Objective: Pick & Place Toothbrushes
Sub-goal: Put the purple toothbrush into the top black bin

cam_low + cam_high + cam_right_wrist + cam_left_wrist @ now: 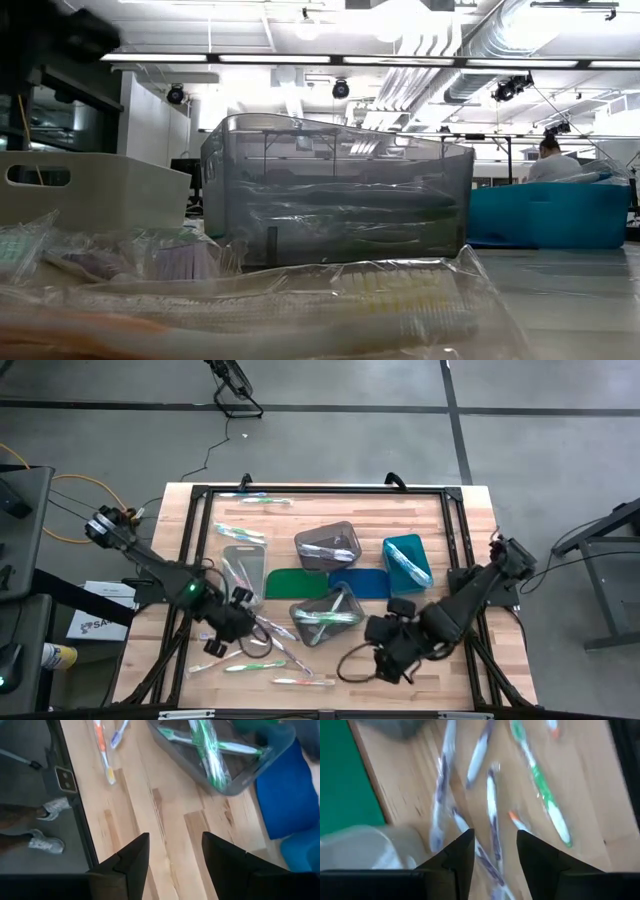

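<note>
a light wooden table (330, 510) framed in black bars is seen from above. near its middle a flat green mat (296, 582) and a flat blue mat (360, 582) lie side by side, touching. a grey translucent rectangular bin (327, 545) sits just beyond the green mat and holds wrapped toothbrushes; a second grey bin (325, 615) sits just on the near side of the mats, with green-and-white toothbrushes (207, 750) lying crossed inside it. a teal rectangular bin (407, 561), to the right of the blue mat, also holds a wrapped brush. a clear flat bin (243, 563) lies left of the green mat.

loose wrapped toothbrushes (255, 665) are scattered over the table left of the green mat and along the near edge, and a further pair (255, 500) lies along the far edge.

the left gripper (240, 622) is held low over the loose brushes left of the near grey bin; its dark fingers (457, 860) are parted, with a purple-accented brush (492, 825) seen between them on the wood, and nothing is gripped. the right gripper (385, 645) is placed over bare wood to the right of the near grey bin, fingers (127, 860) apart and empty. beyond the table edge, a person's shoes (45, 825) are seen on the floor.
</note>
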Motion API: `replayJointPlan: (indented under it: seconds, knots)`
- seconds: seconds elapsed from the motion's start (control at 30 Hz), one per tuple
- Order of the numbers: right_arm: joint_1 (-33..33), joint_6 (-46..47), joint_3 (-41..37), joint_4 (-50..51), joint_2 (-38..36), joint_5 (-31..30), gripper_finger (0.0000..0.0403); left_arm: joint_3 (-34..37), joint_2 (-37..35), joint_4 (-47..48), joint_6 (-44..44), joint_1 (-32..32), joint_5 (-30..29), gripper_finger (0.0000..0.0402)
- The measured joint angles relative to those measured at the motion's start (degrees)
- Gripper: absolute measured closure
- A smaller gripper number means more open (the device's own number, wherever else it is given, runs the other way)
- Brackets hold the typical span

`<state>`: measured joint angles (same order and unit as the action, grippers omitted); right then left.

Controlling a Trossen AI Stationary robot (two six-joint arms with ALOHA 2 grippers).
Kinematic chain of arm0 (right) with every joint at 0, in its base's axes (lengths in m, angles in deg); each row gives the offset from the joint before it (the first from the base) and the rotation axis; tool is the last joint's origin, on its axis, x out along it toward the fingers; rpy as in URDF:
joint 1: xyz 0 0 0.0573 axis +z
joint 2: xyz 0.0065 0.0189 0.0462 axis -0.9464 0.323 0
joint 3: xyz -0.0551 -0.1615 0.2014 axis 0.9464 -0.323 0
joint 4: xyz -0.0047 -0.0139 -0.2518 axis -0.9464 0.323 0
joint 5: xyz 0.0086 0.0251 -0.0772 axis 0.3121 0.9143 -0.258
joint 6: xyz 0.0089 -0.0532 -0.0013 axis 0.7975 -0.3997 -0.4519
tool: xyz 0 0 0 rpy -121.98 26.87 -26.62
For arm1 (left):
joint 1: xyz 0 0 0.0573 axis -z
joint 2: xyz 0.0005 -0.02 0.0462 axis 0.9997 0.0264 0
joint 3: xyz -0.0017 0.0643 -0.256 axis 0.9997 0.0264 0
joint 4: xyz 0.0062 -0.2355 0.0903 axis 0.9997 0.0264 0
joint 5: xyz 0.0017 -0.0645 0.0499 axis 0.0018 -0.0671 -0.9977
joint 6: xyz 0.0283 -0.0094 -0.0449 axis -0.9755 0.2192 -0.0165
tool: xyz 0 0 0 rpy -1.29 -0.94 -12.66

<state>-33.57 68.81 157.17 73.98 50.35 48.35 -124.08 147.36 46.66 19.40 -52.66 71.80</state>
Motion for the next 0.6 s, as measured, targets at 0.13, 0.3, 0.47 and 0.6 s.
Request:
replayJointPlan:
  seconds: [0.13, 0.3, 0.47, 0.6]
  knots:
    - [2.9, 2.2, 0.0, 2.3, 0.0, -1.7, 0.0230, 2.5, 0.9, 0.0, 8.7, 4.1, -0.9, 0.0259]
    - [5.3, 5.2, 0.0, 5.1, 0.0, -1.8, 0.0230, 3.6, 3.1, 2.2, 19.3, 9.2, -0.9, 0.0259]
    - [7.2, 6.8, 0.0, 5.4, 0.0, -3.2, 0.0230, 3.6, 5.5, 5.5, 29.0, 12.8, -0.8, 0.0259]
    - [8.3, 7.6, 0.0, 5.4, 0.0, -4.3, 0.0230, 3.6, 7.4, 7.8, 33.4, 14.9, 1.2, 0.0259]
